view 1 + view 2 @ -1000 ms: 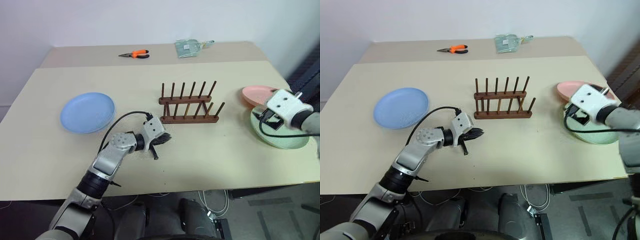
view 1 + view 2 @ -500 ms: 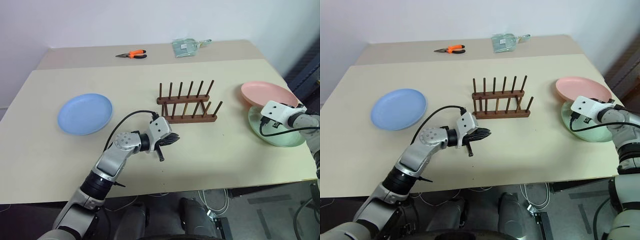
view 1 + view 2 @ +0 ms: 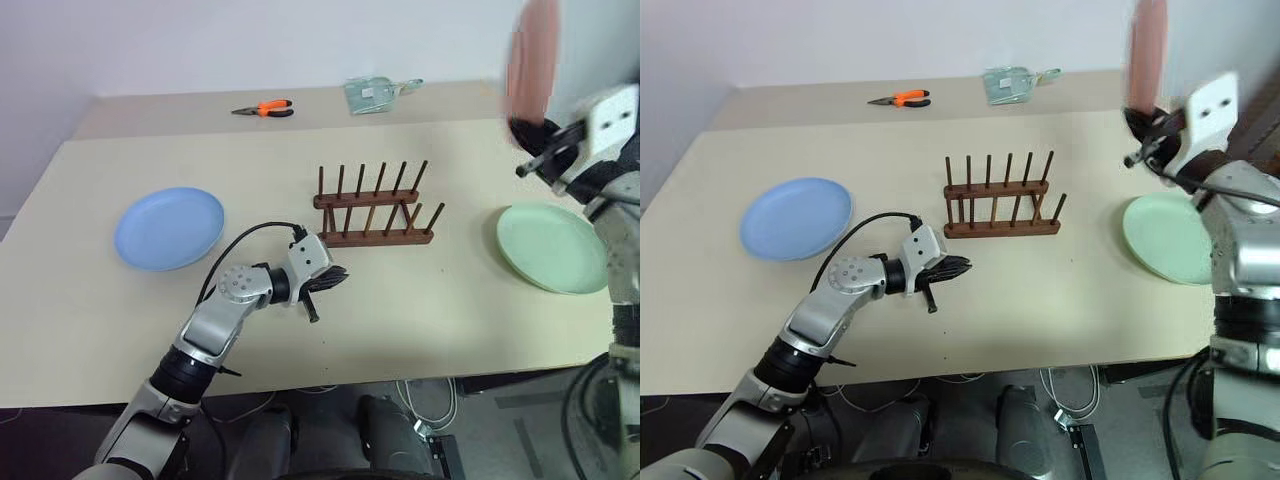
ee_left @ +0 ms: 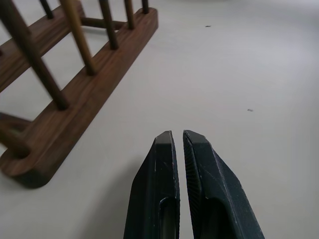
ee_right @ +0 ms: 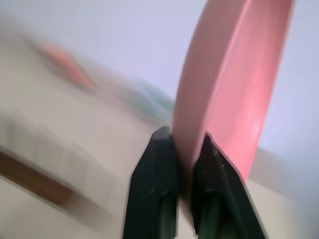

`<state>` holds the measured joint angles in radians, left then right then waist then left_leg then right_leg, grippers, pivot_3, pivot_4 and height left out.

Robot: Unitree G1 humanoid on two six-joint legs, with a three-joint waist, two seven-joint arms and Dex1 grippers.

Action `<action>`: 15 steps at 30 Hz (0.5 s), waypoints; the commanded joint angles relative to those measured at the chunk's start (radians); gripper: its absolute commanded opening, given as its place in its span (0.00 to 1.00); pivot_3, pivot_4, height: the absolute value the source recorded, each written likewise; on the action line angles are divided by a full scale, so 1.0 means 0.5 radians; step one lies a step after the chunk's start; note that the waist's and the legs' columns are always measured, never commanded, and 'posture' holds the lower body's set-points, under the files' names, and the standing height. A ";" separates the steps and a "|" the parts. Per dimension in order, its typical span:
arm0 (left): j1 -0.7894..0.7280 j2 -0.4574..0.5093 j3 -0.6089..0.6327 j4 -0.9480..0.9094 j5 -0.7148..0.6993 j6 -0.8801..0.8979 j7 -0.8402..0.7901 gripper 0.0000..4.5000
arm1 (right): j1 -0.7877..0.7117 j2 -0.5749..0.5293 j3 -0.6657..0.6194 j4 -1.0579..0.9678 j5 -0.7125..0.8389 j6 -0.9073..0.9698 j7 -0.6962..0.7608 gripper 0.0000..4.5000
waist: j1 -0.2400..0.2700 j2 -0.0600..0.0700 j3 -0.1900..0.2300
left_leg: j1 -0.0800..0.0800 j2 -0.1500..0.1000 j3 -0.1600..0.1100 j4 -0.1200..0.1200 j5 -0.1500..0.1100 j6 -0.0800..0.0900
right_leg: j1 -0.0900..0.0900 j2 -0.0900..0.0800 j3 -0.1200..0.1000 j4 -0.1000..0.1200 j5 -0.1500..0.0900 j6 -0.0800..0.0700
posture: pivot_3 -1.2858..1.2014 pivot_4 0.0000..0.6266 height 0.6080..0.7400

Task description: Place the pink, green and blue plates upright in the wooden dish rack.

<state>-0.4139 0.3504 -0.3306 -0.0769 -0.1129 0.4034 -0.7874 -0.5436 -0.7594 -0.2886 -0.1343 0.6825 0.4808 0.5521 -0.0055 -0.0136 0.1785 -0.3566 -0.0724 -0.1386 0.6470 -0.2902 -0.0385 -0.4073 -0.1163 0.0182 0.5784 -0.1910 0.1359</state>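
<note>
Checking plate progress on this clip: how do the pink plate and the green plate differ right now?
The pink plate is lifted on edge, pinched at its rim by the right gripper; the green plate lies flat on the table, untouched. Pink is salmon, green pale mint. Both are round, and neither is in the wooden dish rack.

The right claw [image 3: 1143, 135] is raised above the right side of the desk [image 3: 1060, 290], pinching the rim of the pink plate [image 3: 1147, 50], which stands on edge above it. Below it the green plate [image 3: 1165, 238] lies flat. The wooden dish rack [image 3: 1000, 205] stands mid-desk with bare pegs. The left claw [image 3: 958, 266], closed on nothing, hangs just in front of the rack. The blue plate [image 3: 795, 218] lies flat at left. Orange-handled pliers [image 3: 902, 98] and a clear bag [image 3: 1012, 82] sit at the far edge.
</note>
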 commanded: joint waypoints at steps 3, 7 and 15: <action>-0.030 0.011 0.087 -0.057 -0.130 -0.020 -0.113 0.07 | 0.064 0.102 -0.184 -0.348 0.621 0.563 -0.288 0.00 | 0.043 -0.001 0.000 | -0.001 -0.001 0.002 0.004 0.000 0.001 | 0.001 -0.002 0.000 -0.001 -0.004 -0.007 | 0.52 0.24 1.00; -0.007 0.014 0.140 -0.154 -0.282 0.037 -0.199 0.07 | 0.081 0.094 -0.167 -0.325 0.616 0.642 -0.323 0.00 | 0.036 -0.001 0.000 | -0.005 -0.003 0.007 0.005 0.000 0.001 | -0.001 -0.003 0.001 -0.002 -0.004 -0.007 | 0.52 0.24 1.00; 0.046 0.041 0.144 -0.240 -0.321 0.073 -0.165 0.07 | 0.136 0.052 -0.065 -0.201 0.449 0.684 -0.211 0.00 | 0.031 0.000 0.000 | -0.002 -0.001 0.012 0.001 0.000 0.001 | -0.003 0.000 0.001 0.000 -0.001 -0.002 | 0.52 0.24 1.00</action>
<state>-0.3936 0.3688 -0.2780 -0.1606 -0.2629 0.4451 -0.8764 -0.4708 -0.7177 -0.3165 -0.2283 0.9198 0.8301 0.4290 0.0099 -0.0137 0.1786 -0.3575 -0.0730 -0.1328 0.6477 -0.2903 -0.0381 -0.4089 -0.1163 0.0188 0.5784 -0.1917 0.1350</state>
